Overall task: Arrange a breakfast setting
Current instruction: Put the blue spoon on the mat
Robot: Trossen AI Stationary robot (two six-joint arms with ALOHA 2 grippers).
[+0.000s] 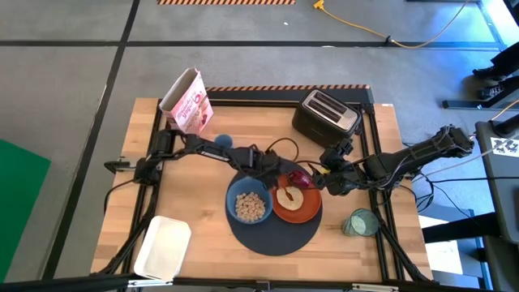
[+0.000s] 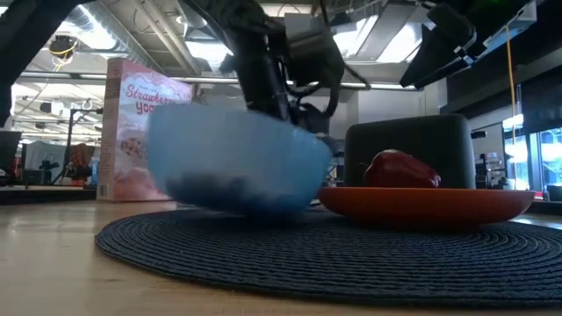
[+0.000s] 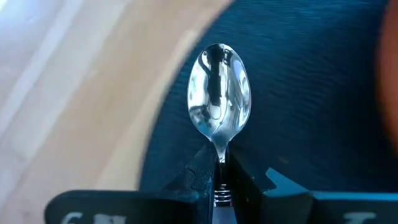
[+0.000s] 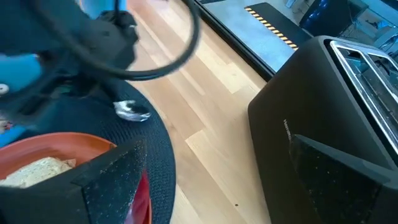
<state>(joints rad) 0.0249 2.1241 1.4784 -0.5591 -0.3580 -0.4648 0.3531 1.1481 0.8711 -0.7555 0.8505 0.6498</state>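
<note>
A dark round mat (image 1: pixel 272 231) lies at the table's middle. On it stand a blue bowl (image 1: pixel 249 204) of cereal (image 1: pixel 250 208) and an orange plate (image 1: pixel 302 212) with bread (image 1: pixel 288 197) and a dark red fruit (image 1: pixel 300 177). A pale green cup (image 1: pixel 359 221) stands on the wood to the right of the mat. My left gripper (image 1: pixel 261 165) is just beyond the bowl, shut on a metal spoon (image 3: pixel 219 93) over the mat's far edge. My right gripper (image 4: pixel 224 186) is open at the plate's far right, its fingers well above the fruit (image 4: pixel 140 199). My left gripper pinches the spoon's neck (image 3: pixel 219 152), just behind its bowl, between the two fingers. The handle runs back between the fingers and is hidden by them. The spoon's bowl (image 3: pixel 219 93) sticks out past the fingertips, hollow side up, above the mat's edge (image 3: pixel 168 124).
A black toaster (image 1: pixel 324 115) stands at the far right, close behind my right gripper. A pink cereal box (image 1: pixel 188 101) stands at the far left. A white rectangular tray (image 1: pixel 162 247) lies at the near left. Bare wood shows between tray and mat.
</note>
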